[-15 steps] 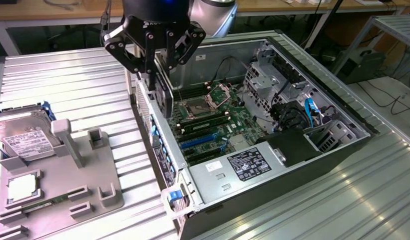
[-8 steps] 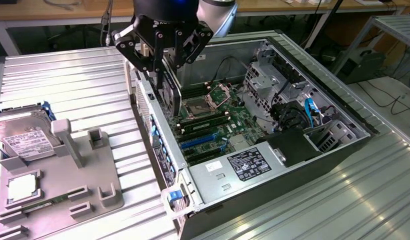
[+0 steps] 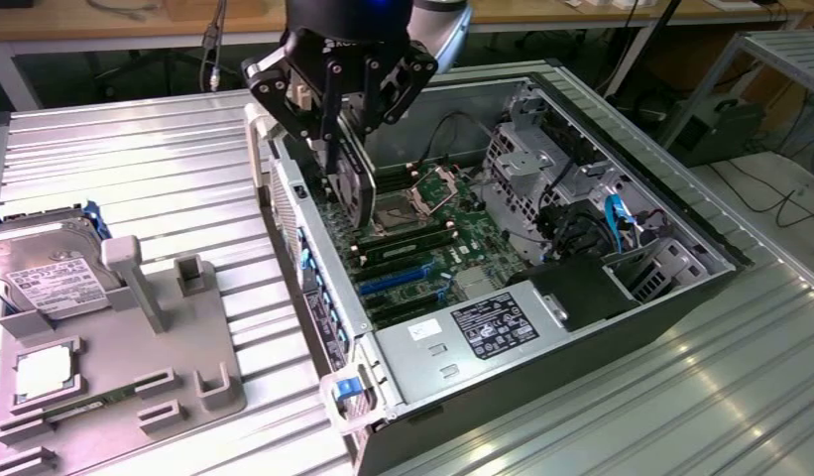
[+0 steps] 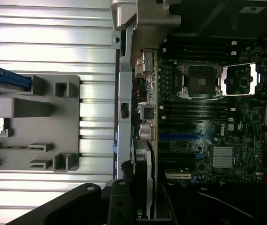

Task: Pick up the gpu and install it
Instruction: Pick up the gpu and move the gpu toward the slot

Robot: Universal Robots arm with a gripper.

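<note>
Holding the thin black gpu card (image 3: pixel 351 188) upright, our jaws pinch it in the upper middle, over the open grey computer case (image 3: pixel 539 389). If it tilts, we may miss the blue slot (image 3: pixel 396 283) and bump the green board (image 3: pixel 446 213).

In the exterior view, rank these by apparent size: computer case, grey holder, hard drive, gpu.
1. computer case
2. grey holder
3. hard drive and gpu: too unsure to rank, since the gpu is seen nearly edge-on.
</note>
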